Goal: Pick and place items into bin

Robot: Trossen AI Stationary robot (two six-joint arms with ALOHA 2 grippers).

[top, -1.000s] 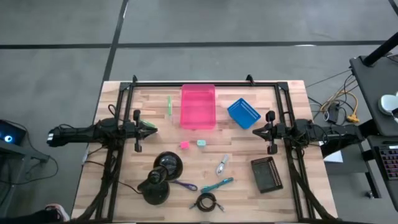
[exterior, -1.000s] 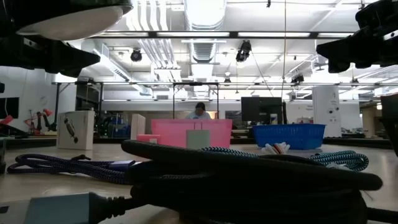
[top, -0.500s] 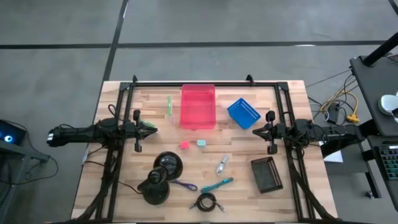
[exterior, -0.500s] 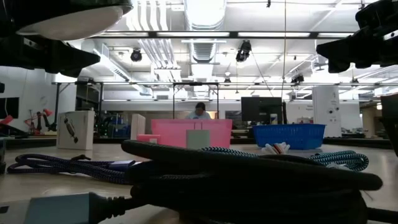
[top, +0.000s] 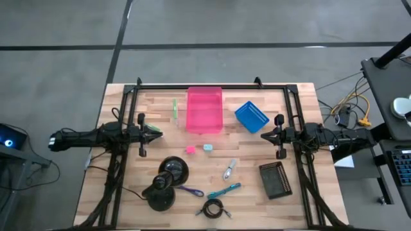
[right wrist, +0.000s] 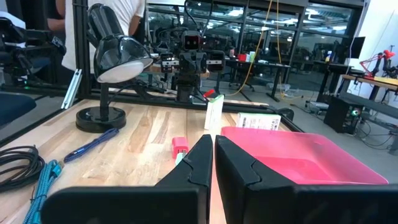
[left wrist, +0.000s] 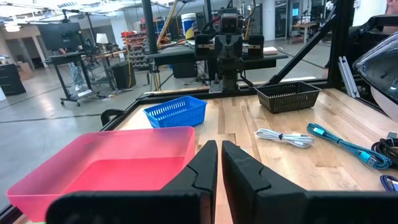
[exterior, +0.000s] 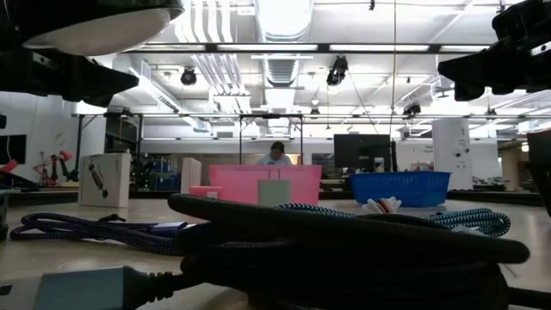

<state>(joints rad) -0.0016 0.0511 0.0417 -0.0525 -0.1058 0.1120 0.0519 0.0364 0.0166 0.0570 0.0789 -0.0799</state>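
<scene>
We note the small pink cube (top: pixel 190 149) and pale teal cube (top: pixel 207 147) side by side on the wooden counter (top: pixel 295 205), between the two tools, just short of the translucent pink plastic bin (top: pixel 204 110). Left tool (top: pixel 156 132) and right tool (top: pixel 265 136): fingers pressed together, empty, at opposite counter edges.

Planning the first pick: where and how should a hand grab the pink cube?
Take the pink cube from straight above, fingers closing on two opposite flat sides. It sits alone on the table; the pale teal cube lies apart beside it. The left hand waits nearest, probably the easier reach.
</scene>
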